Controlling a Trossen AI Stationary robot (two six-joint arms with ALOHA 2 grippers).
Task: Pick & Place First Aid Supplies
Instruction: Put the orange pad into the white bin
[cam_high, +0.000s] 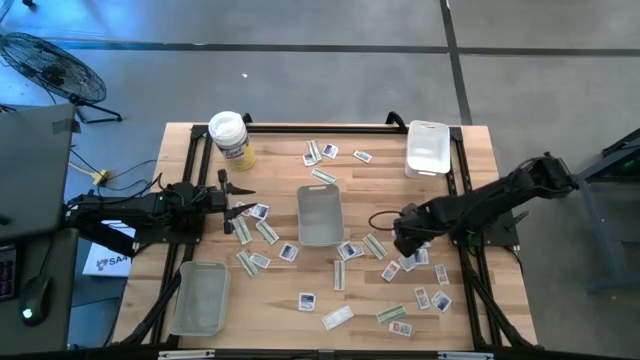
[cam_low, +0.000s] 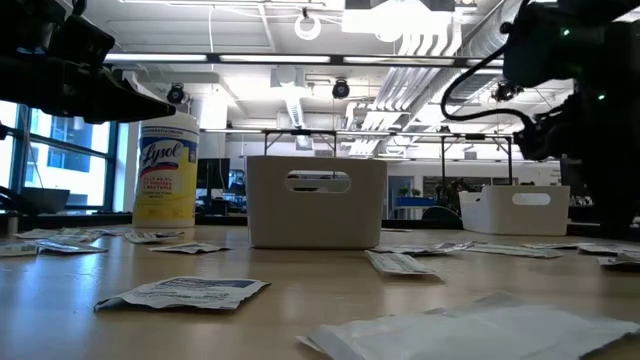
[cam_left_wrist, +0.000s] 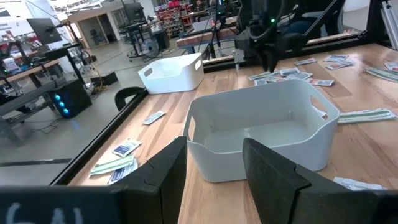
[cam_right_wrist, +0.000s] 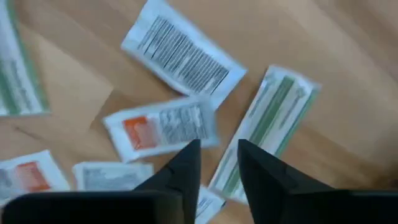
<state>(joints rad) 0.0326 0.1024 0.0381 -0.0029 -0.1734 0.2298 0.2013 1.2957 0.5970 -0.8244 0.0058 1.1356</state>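
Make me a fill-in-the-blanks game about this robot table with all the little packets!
1. The round tub with the white lid has a ____ label.
2. The right gripper hangs above a bunch of small flat ____ on the wooden table.
3. The bin in the middle of the table holds ____ packets.
4. The left gripper has its fingers ____, with nothing between them.

Missing words: yellow; packets; no; open

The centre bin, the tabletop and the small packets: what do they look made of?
The translucent white rectangular centre bin: seemingly moulded plastic, smooth, with cut-out handles. The pale striped tabletop: wood, apparently butcher block, going by its visible plank lines. The flat printed first aid packets: probably paper or foil-paper sachets, with crimped edges and a matte look.
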